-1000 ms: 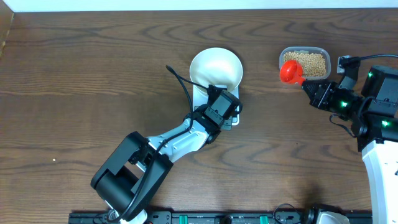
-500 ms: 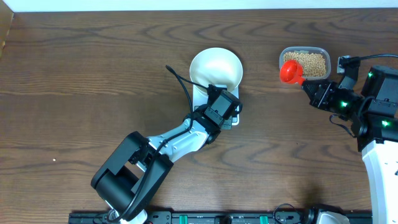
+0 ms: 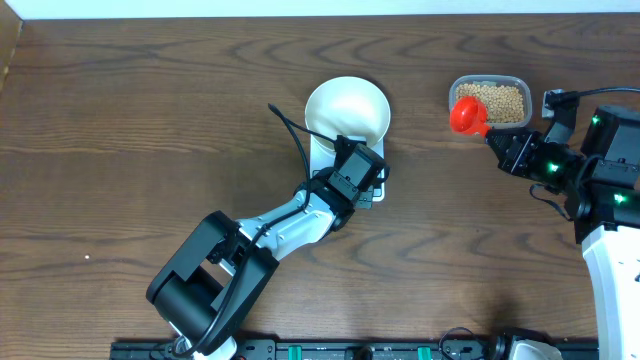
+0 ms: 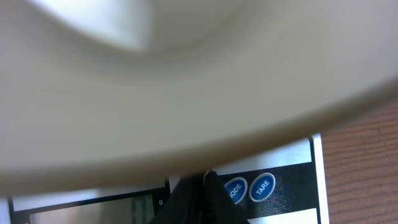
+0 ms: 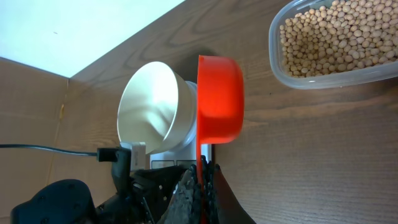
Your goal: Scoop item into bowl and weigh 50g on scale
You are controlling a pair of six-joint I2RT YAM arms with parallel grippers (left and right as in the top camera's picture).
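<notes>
The brown wooden worktop (image 3: 120,150) carried everything. The left arm (image 3: 280,225) reached diagonally from the near edge up toward the middle, its wrist low over the front of the scale. The left tool (image 4: 207,177) had its fingers pressed together into one dark point with nothing between them. That point stood over the scale's front panel, between the display (image 4: 93,211) and the round buttons; whether it touched the panel could not be told. The right arm (image 3: 600,170) stood at the right edge and stretched leftward toward the far side. The right tool (image 5: 202,180) was pinched on the handle of the red scoop (image 5: 219,99). The white bowl (image 3: 347,108) sat on the far part of the scale (image 3: 372,192), and in the left wrist view its rim overhung the panel and filled most of the frame. The clear plastic tub (image 3: 512,80) lay well to the right of the bowl, just beyond the right tool. The scoop's cup was upright by the tub's left end, with its rim overlapping the tub's edge in the overhead view; what it held could not be told. The beans (image 5: 336,37) lay heaped in the tub. The blue MODE button (image 4: 234,190) and TARE button (image 4: 262,185) sat side by side just right of the left tool's tip.
</notes>
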